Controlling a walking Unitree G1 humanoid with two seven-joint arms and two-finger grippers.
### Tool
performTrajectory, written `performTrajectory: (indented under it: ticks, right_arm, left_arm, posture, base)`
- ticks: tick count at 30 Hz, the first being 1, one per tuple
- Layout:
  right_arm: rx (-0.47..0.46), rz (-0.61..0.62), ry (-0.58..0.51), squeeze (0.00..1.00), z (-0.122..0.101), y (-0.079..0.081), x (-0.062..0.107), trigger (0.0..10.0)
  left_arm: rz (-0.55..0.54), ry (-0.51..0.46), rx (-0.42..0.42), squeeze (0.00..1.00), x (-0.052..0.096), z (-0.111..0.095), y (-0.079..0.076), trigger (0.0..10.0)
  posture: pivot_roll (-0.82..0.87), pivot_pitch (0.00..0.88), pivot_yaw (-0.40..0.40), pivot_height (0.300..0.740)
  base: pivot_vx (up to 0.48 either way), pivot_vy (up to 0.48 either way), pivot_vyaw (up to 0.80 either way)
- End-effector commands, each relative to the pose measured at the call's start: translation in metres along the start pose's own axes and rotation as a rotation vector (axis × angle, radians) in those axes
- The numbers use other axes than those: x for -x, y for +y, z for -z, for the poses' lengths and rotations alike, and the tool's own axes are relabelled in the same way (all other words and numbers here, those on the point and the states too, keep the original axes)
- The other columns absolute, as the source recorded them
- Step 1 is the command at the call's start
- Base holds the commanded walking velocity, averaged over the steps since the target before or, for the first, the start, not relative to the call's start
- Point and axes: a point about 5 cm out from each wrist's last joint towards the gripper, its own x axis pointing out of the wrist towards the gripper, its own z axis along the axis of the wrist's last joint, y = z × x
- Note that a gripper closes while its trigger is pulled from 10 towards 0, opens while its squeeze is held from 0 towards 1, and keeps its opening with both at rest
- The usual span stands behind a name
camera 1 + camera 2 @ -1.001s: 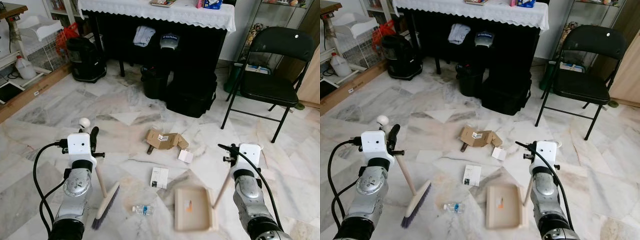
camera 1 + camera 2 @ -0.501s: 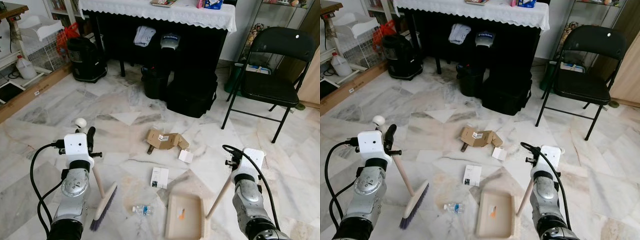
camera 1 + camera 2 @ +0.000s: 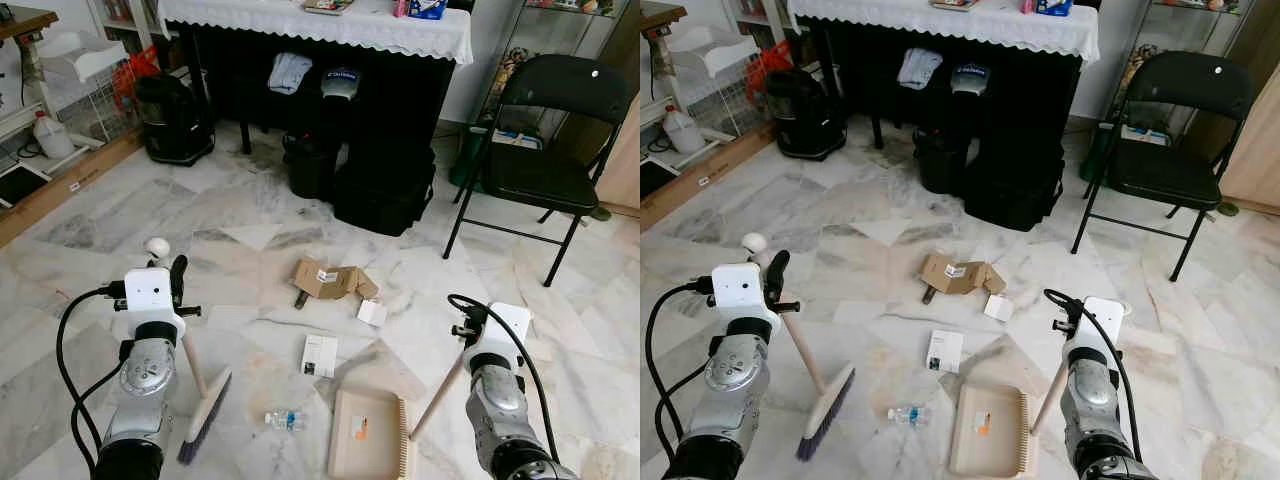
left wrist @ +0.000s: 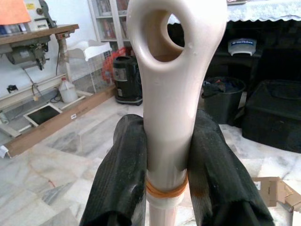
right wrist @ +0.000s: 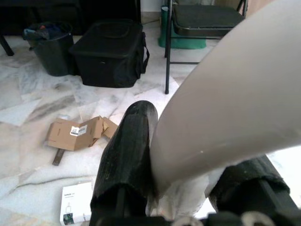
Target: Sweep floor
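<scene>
Dustpan (image 3: 365,446) on floor, small scrap inside, handle clamped by right gripper (image 5: 188,188), broom (image 3: 200,415) handle clamped by left gripper (image 4: 167,188).

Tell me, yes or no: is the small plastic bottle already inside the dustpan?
No. The plastic bottle lies on the marble floor between the broom head and the dustpan, beside the pan and not in it.

Print on the cap (image 4: 241,46) and small white box (image 3: 319,354) is too blurred to read.
</scene>
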Motion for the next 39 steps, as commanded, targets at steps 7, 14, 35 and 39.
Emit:
performTrajectory:
  ticks: [7,14,35,39]
  right_arm:
    - [0.025,-0.036,-0.041,0.00,-0.007,0.007,-0.002,10.0]
    - [0.014,-0.034,-0.023,0.00,-0.002,0.005,0.000,10.0]
    - [0.041,-0.055,-0.003,0.00,0.000,0.005,-0.001,10.0]
    - [0.041,-0.056,0.001,0.00,0.001,0.006,0.000,10.0]
  left_arm:
    - [-0.036,0.030,0.024,0.00,0.002,0.007,0.011,10.0]
    - [-0.067,0.087,0.072,0.00,0.004,0.015,0.022,10.0]
    - [-0.021,0.286,0.201,0.00,0.017,0.048,0.027,10.0]
    - [-0.028,0.290,0.209,0.00,0.017,0.048,0.030,10.0]
  posture:
    - [0.10,0.000,-0.036,0.740]
    - [0.10,0.000,-0.035,0.740]
    - [0.11,0.000,-0.048,0.740]
    - [0.11,0.000,-0.045,0.740]
  base:
    - [0.000,0.000,0.00]
    - [0.000,0.000,0.00]
    - [0.000,0.000,0.00]
    - [0.000,0.000,0.00]
